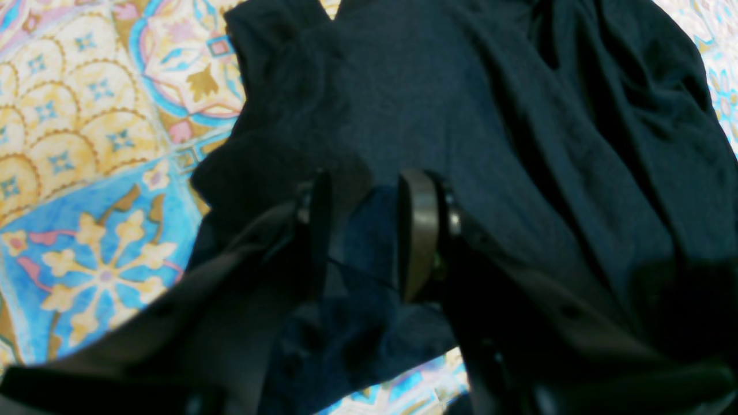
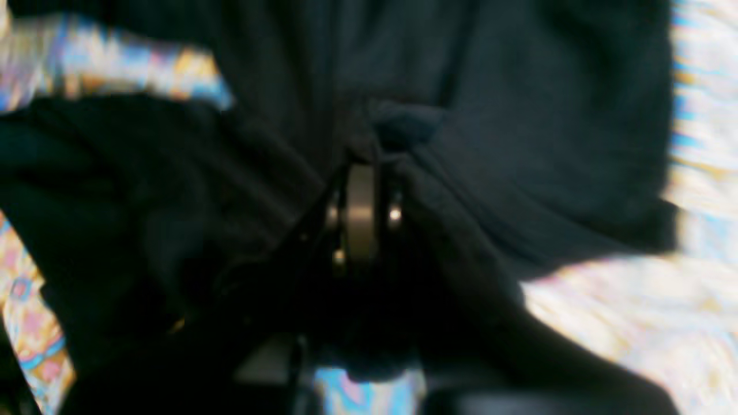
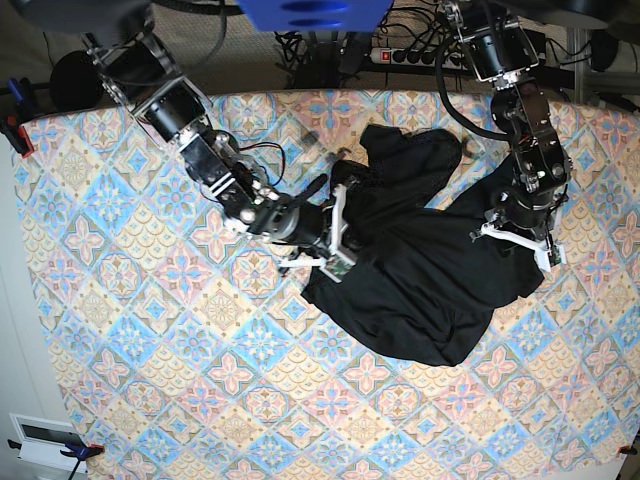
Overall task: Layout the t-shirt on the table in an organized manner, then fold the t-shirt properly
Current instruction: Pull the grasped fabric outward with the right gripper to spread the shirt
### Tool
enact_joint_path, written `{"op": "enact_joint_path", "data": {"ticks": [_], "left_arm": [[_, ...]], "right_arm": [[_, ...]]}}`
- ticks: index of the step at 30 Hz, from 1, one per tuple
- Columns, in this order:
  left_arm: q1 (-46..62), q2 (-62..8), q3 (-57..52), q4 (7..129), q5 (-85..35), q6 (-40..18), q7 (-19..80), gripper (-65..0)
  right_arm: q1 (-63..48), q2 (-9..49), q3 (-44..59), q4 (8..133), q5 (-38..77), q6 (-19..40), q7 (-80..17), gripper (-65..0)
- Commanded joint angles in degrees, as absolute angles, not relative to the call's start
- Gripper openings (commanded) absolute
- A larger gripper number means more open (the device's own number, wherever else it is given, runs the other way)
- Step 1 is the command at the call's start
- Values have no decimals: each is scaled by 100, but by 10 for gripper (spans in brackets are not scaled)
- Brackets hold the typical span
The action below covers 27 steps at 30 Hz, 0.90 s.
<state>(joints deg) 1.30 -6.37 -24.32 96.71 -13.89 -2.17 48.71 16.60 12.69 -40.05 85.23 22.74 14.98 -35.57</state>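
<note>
The black t-shirt [image 3: 420, 270] lies bunched toward the bench's [image 3: 130, 330] far right; the right pincer [image 2: 362, 173] pinches a fold, the left pincer [image 1: 364, 230] half-parted above cloth, apparently to spread it.

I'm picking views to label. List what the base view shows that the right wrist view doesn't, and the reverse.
Only the base view: both arms, the left gripper at the left side of the crumpled t-shirt, the shirt's whole outline, and the table edge to edge.

Only the right wrist view: the right gripper up close, jaws shut on a pinched fold of the shirt.

Both: the black shirt, the patterned table, and the right gripper at the shirt's edge.
</note>
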Motion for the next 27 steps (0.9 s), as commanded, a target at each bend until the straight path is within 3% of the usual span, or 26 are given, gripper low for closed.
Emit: {"op": "enact_joint_path", "data": {"ticks": [1,14,21,27], "left_arm": [[57,-716,-2440,9701,-1429,-233,4760,-456],[4,-716,-2440,9622,-1429,-233,4760,-456],[-4,-734,-2440,9622,-1429,-233,4760,-456],[-4,-804,-2440,9622,-1429,-233,4752,-456]], "right_arm": [[1710,1385,-3811,8787,2325,1499,-3424,-650],[-57,2615,-1367,10176,2352,1499,-3415,-650],[-1235,2624,277,10352,2343,1499,-3424,-650],[-1613,2598,866,10396,2316,1499,-4013,-650]]}}
